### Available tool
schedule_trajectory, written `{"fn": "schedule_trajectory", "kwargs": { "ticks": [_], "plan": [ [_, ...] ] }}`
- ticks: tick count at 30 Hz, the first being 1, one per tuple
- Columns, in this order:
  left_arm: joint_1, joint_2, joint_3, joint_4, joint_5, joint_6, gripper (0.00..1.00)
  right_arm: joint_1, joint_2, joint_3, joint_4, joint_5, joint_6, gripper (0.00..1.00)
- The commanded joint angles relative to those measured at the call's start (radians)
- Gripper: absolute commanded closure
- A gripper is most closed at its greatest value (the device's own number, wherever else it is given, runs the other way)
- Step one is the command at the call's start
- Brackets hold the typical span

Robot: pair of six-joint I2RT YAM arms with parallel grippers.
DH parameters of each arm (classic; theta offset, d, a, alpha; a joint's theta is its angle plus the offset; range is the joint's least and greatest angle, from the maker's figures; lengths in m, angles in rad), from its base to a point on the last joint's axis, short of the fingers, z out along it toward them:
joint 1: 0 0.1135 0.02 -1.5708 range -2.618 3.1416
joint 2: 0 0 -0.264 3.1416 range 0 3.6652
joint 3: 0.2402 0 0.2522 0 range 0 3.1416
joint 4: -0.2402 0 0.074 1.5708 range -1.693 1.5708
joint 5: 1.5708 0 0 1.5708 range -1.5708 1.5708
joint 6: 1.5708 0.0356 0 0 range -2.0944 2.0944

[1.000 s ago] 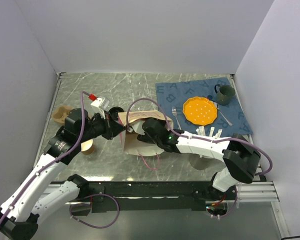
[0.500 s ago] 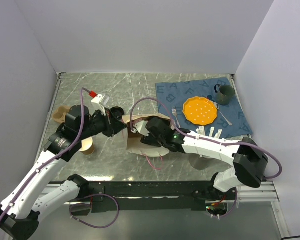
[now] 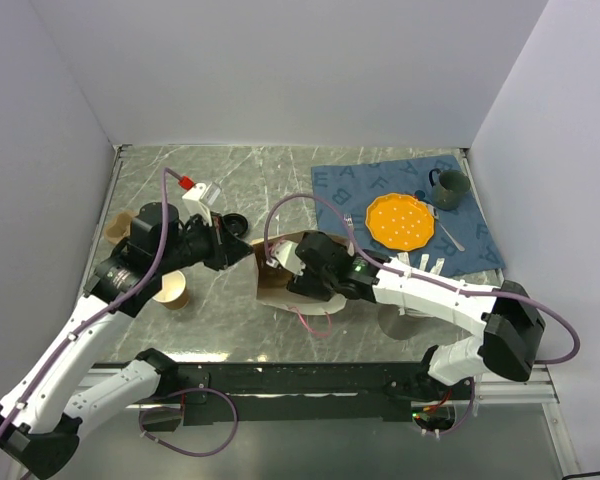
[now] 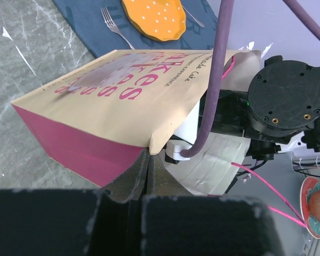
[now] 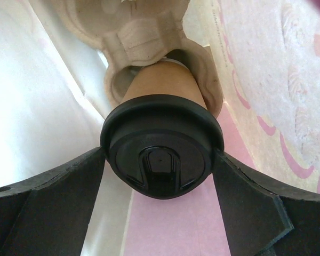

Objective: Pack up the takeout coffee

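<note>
The takeout coffee [image 5: 161, 154], a brown cup with a black lid, sits in a pulp carrier [image 5: 128, 32] inside the paper bag [image 3: 272, 288]. My right gripper [image 5: 161, 160] is open around the cup, with its fingers [image 5: 69, 186] against both sides of the lid. In the top view it reaches into the bag's mouth and its fingertips are hidden. My left gripper [image 3: 242, 252] is shut on the edge of the bag [image 4: 122, 90] at its mouth, as the left wrist view [image 4: 149, 156] shows.
An open brown cup [image 3: 170, 290] with a cream inside stands at the left. Behind it are a second pulp carrier [image 3: 120, 228] and a loose black lid [image 3: 235, 222]. A blue placemat [image 3: 480, 235] at the back right bears an orange plate [image 3: 400, 221], a fork [image 3: 353, 234] and a green mug [image 3: 449, 187].
My right gripper has opened a little wider and moved slightly right. The bag's mouth has shifted right and my left gripper has barely moved.
</note>
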Motion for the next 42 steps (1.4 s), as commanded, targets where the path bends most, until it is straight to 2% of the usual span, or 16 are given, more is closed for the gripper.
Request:
{"fn": "schedule_trajectory", "kwargs": {
  "ticks": [1, 12, 26, 42],
  "plan": [
    [0.002, 0.012, 0.077, -0.058, -0.022, -0.017, 0.99, -0.009, -0.044, 0.082, -0.169, -0.058, 0.055, 0.12],
    [0.003, 0.048, 0.138, -0.214, -0.047, -0.009, 0.99, -0.009, 0.009, 0.255, -0.404, -0.215, 0.077, 0.15],
    [0.008, 0.116, 0.243, -0.407, -0.127, 0.013, 0.99, 0.017, 0.094, 0.353, -0.428, -0.293, 0.098, 0.16],
    [0.020, 0.208, 0.385, -0.547, -0.199, 0.026, 0.99, 0.026, 0.086, 0.461, -0.504, -0.339, 0.089, 0.16]
  ]
}}
